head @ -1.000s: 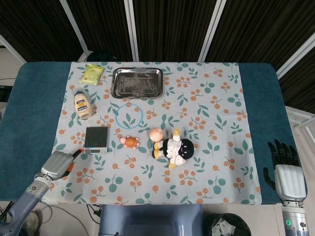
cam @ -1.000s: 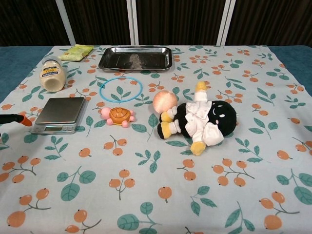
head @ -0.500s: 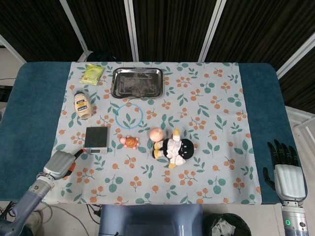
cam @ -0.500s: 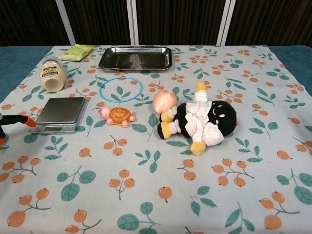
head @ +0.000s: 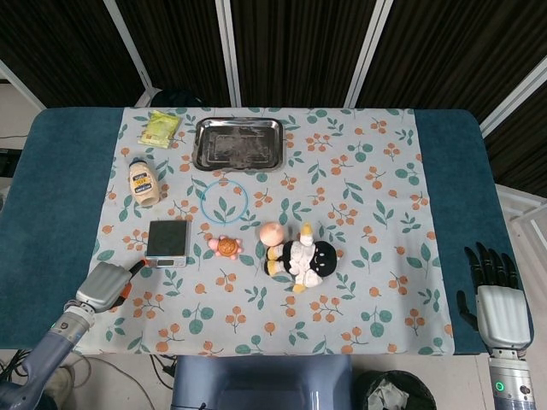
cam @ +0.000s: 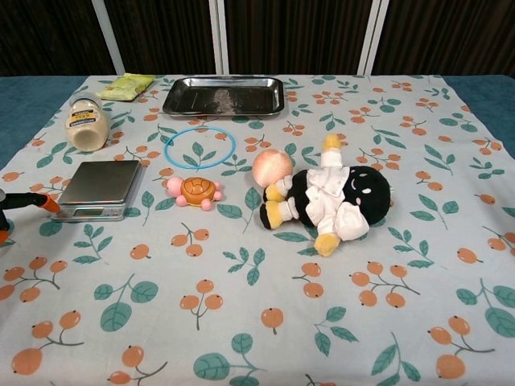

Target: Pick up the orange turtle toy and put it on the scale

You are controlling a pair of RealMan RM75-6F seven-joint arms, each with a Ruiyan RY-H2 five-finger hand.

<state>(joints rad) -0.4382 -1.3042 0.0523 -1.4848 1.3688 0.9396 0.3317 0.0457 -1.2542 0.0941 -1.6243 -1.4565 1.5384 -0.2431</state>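
A leaf-and-fruit patterned cloth (head: 359,196) covers a blue table (head: 60,205) before dark curtains. The orange turtle toy (head: 226,247) lies at the scale's (head: 167,243) 3 o'clock, just beside it. The left hand (head: 104,286) sits at the cloth's 7 o'clock edge; I cannot tell its grasp. The right hand (head: 496,299), fingers spread and empty, hangs at 4 o'clock off the table.

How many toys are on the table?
2. The orange turtle toy lies just right of the scale. The black plush doll lies right of the turtle, beside a peach ball. Nothing seems hidden.
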